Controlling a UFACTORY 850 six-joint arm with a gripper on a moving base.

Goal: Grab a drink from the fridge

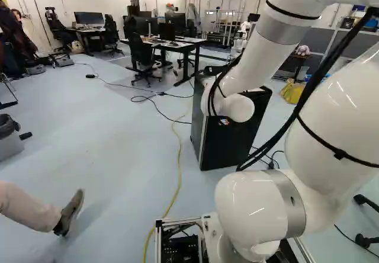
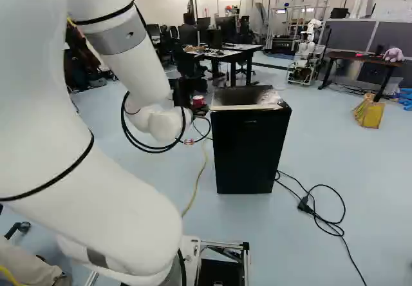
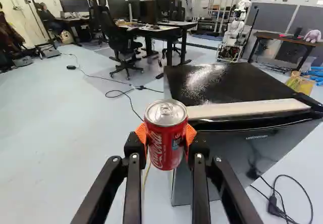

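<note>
In the right base view my gripper [image 2: 199, 108] is beside the top left edge of the black fridge [image 2: 248, 147], with the red can [image 2: 198, 99] upright at its fingers. The wrist view shows the gripper [image 3: 166, 139] shut on the red soda can [image 3: 165, 142], an orange pad against each side. The can's silver lid faces up. Beyond and to one side of it stands the fridge [image 3: 229, 85], its door closed. In the left base view the arm covers part of the fridge [image 1: 228, 135] and hides the gripper.
Desks [image 2: 225, 54] with monitors and chairs stand behind the fridge. Another robot [image 2: 308, 47] is farther back, near a brown table [image 2: 360, 57]. A yellow cable [image 1: 178, 156] and black cords [image 2: 328, 225] lie on the floor. A person's leg [image 1: 29, 207] is at the left base view's left.
</note>
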